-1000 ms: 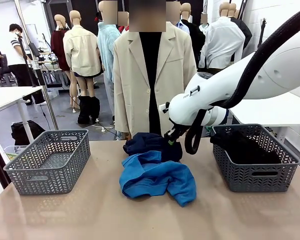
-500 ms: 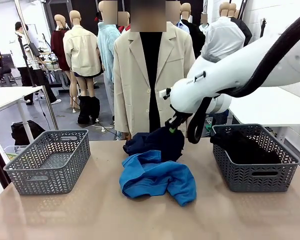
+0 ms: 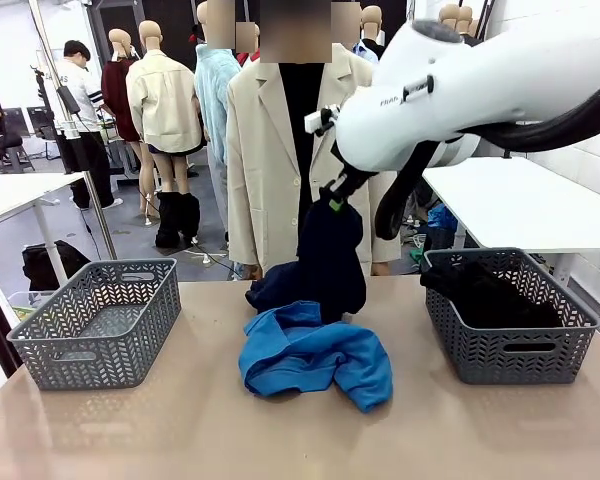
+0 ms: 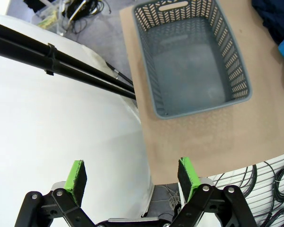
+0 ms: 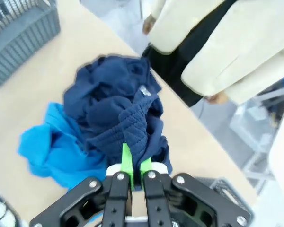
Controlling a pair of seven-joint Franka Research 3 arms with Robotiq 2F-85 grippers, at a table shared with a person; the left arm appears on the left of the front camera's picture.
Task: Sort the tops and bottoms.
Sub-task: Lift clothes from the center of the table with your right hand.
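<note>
**Navy piece coming up off the pile, right pincer pinching one end**

The right pincer (image 3: 332, 203) is clamping narrow on a ribbed fold of the navy garment (image 3: 334, 255). Its green pads are nearly meeting, with only cloth between them. The grip is sitting at one end of the piece, so the rest is hanging straight down under its own weight. Judged reason: taking it by an end is letting the cloth peel away from the pile instead of dragging the pile along.

Positions, all referenced to the blue top (image 3: 315, 358):
- The blue top is lying crumpled on the middle of the counter (image 3: 180, 430), untouched.
- The navy garment is dangling just behind its far edge, directly below the right pincer, which is standing high above that edge.
- The garment's lower end is running into dark navy cloth on the counter there. I cannot tell whether that heap is its tail or a second piece.
- The right basket (image 3: 510, 355) is standing well to the right, with a black garment (image 3: 490, 295) in it. This is probably the bottoms bin, and likely where this piece is going.
- The left basket (image 3: 100, 325) is standing well to the left, holding nothing, and is probably meant for the top.
- The left pincer (image 4: 132, 175) is hovering beyond the left basket, jaws wide and holding nothing.
- A person in a beige jacket (image 3: 265, 150) is standing behind, hands off the cloth.
</note>
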